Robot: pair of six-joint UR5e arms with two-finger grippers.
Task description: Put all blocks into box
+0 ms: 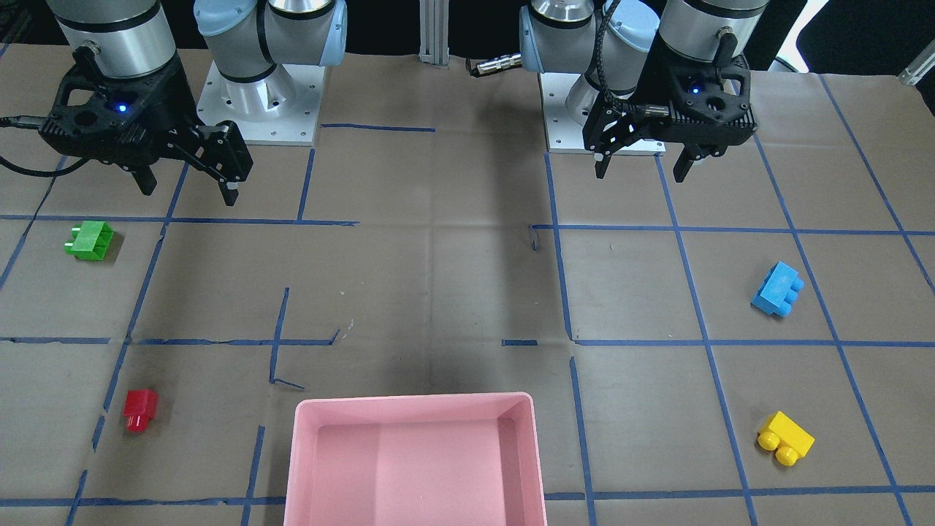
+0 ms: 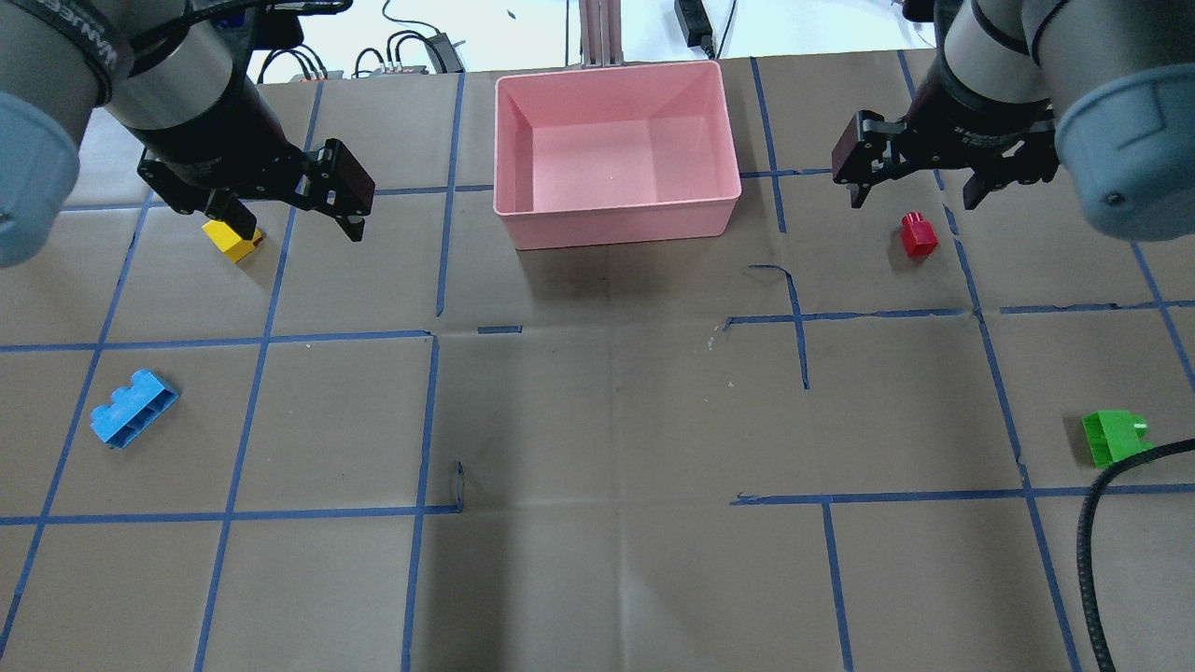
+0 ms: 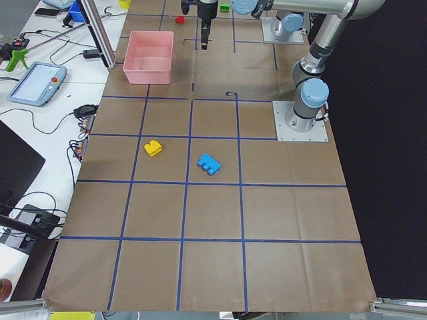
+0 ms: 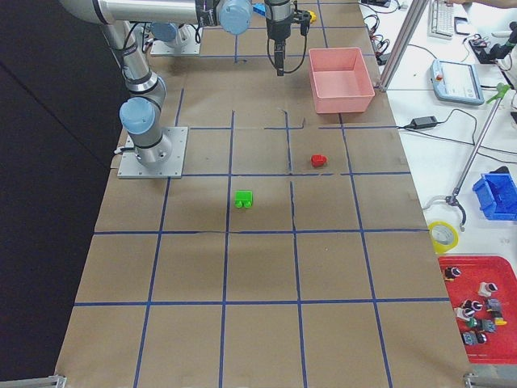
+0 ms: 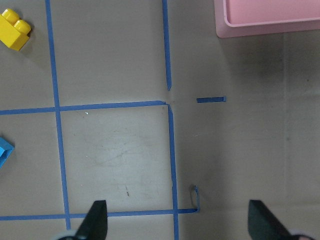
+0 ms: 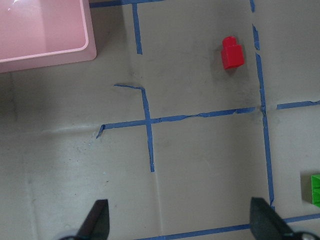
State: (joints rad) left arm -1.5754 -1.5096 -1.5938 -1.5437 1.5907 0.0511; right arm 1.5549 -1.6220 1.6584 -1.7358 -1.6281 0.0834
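The pink box (image 2: 616, 220) stands empty at the table's far middle edge; it also shows in the front view (image 1: 415, 402). My left gripper (image 2: 299, 229) is open and empty, high above the table, well away from the yellow block (image 2: 233, 243). The blue block (image 2: 133, 408) lies nearer the robot on that side. My right gripper (image 2: 915, 199) is open and empty, high above the table, not over the red block (image 2: 918, 233). The green block (image 2: 1111, 437) lies at the right edge. The left wrist view shows the yellow block (image 5: 15, 29) and the blue block (image 5: 4, 152); the right wrist view shows the red block (image 6: 232, 52).
Blue tape lines cross the brown paper table cover. A black cable (image 2: 1094, 551) hangs over the near right corner beside the green block. The two arm bases (image 1: 259, 109) stand at the robot's edge. A desk with devices (image 3: 40, 80) lies beyond the box side.
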